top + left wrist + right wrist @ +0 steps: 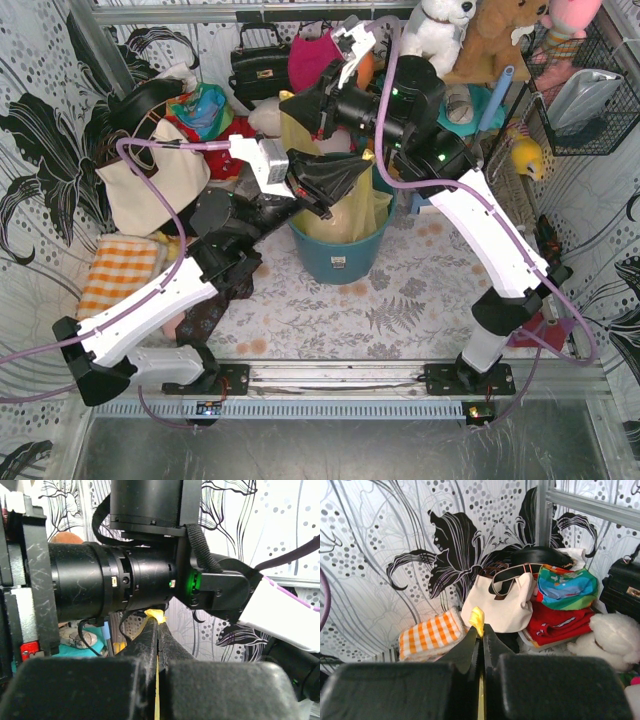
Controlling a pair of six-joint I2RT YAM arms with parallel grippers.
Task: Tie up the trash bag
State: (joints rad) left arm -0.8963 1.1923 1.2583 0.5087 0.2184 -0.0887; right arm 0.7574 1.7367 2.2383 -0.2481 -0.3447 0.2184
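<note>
Yellow trash bag; teal bucket; cream tote; orange-and-white checked cloth; black-flowered white wall

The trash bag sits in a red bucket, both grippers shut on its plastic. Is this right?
No. The bucket is teal, not red, as the top external view shows. The trash bag sits in it, left gripper and right gripper shut on its plastic.

Light: bright, even, diffuse, from above. Shadows soft, 1 faint patch on the table at the foot of the bucket. Top view: sharp throughout. 2 wrist views: left gripper and right gripper dark, blurred at close range. Trash bag tip crisp, backgrounds sharp.
</note>
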